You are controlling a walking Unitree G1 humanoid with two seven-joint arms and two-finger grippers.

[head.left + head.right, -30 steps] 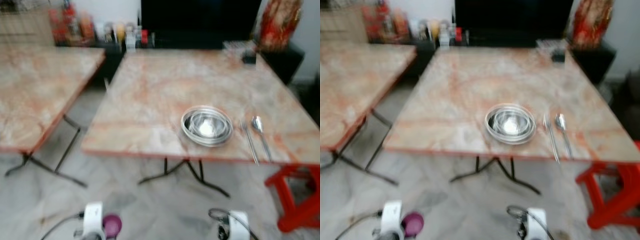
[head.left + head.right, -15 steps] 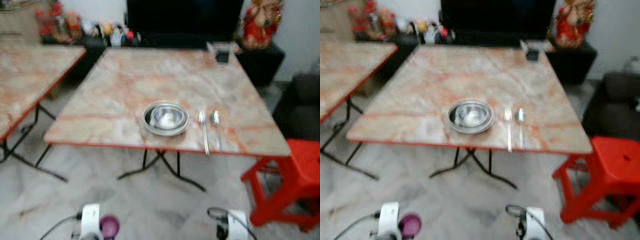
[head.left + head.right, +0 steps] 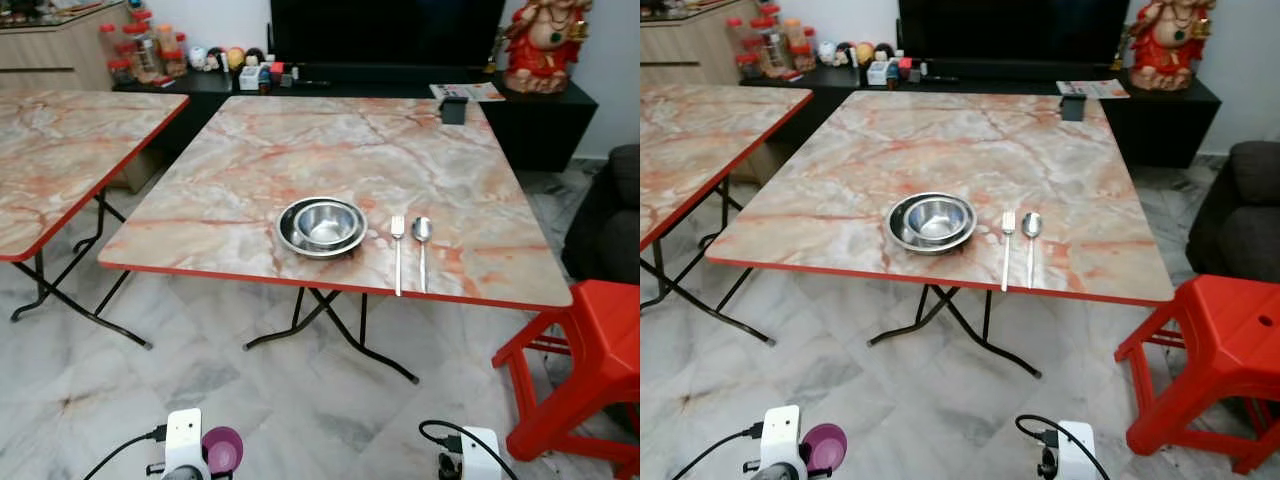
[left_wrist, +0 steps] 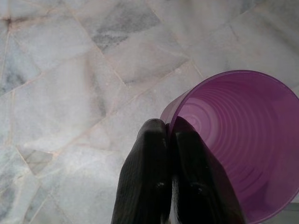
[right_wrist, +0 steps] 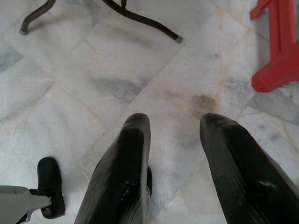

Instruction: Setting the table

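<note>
Against the frames from a second and half a second ago, the whole scene sits differently in the eye views and is now sharp instead of blurred — a shift of the camera, not of the things. The red stool, barely showing at the right edge a second ago, now stands well inside the lower right of the frame, and the second table reaches less far in from the left.

The marble-patterned table with its red edge fills the centre. Toward its near edge rests a steel plate with a steel bowl nested in it; the bowl looks empty. Just right of the plate lie a fork and a spoon, side by side and apart, handles toward the near edge.

At the bottom left of the frame the left pincer hangs low over the marble floor, clenched on the rim of a purple plastic cup — one finger outside the wall, one inside. The cup is empty. At the bottom right the right pincer hangs over the floor with its fingers spread, grasping nothing.
</note>
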